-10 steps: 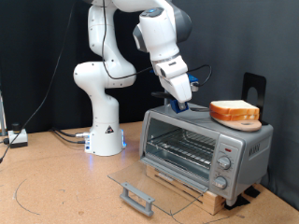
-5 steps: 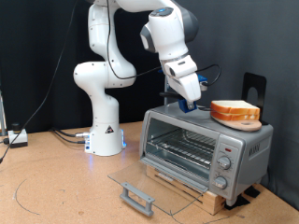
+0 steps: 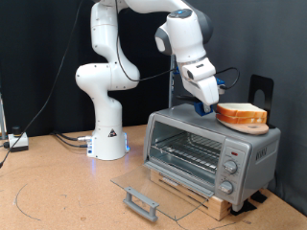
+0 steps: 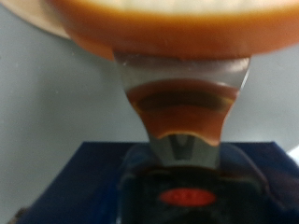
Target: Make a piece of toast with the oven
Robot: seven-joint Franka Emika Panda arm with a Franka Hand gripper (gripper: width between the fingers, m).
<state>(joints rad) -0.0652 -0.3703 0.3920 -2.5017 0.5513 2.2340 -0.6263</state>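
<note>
Two slices of bread lie flat atop the oven (image 3: 211, 146), beside the gripper (image 3: 208, 105); jaws' state unclear. Oven door (image 3: 144, 190) folded down open; wire rack (image 3: 188, 153) bare.

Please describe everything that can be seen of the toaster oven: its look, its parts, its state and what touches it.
The oven is a boxy silver-grey countertop toaster oven. Its glass door with a grey bar handle lies fully open, flat in front. Inside, a wire rack shows; no bread is visible on it. Round knobs sit on the panel at the exterior view's right. It stands on a wooden base. On its roof rest two bread slices on a round tan board, with the gripper beside it.
</note>
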